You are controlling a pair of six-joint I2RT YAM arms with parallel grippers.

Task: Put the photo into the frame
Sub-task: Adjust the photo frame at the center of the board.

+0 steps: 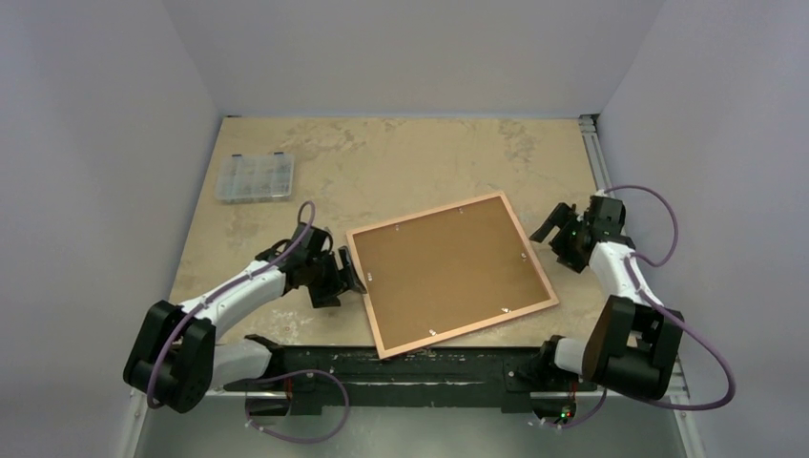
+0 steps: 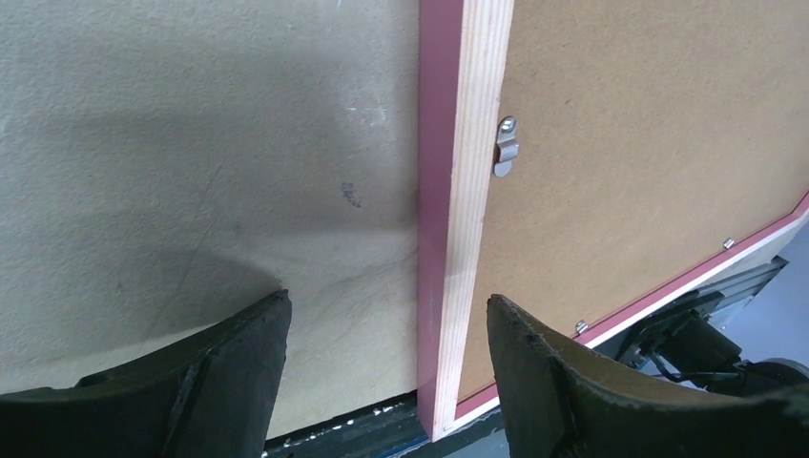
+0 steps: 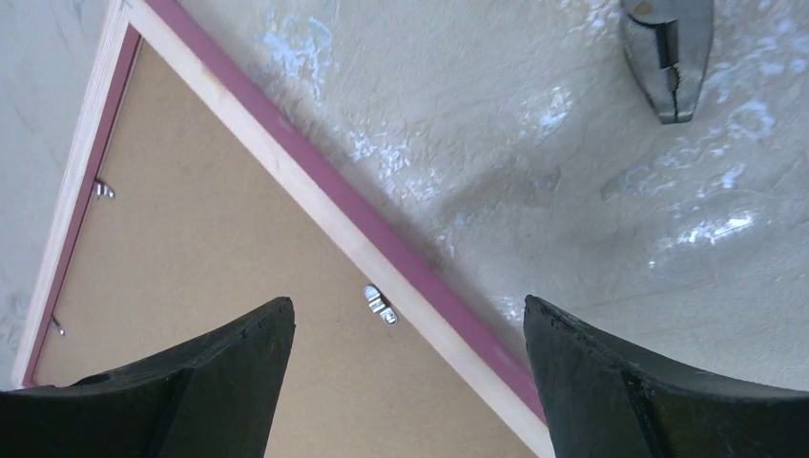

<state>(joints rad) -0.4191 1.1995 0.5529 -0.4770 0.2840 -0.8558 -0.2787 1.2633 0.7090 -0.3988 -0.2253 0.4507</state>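
The frame lies face down in the middle of the table, and a brown backing board fills its back. The photo is out of view. My left gripper is open at the frame's left side. In the left wrist view its fingers straddle the pink and pale-wood rail without touching it. My right gripper is open at the frame's right side, and its fingertips stand either side of the rail. Small metal clips sit on the board's edges.
A clear plastic compartment box lies at the back left of the table. A small grey metal object rests on the table beyond the frame's right rail. Walls close in the left, back and right sides. The frame's near corner reaches the dark front edge.
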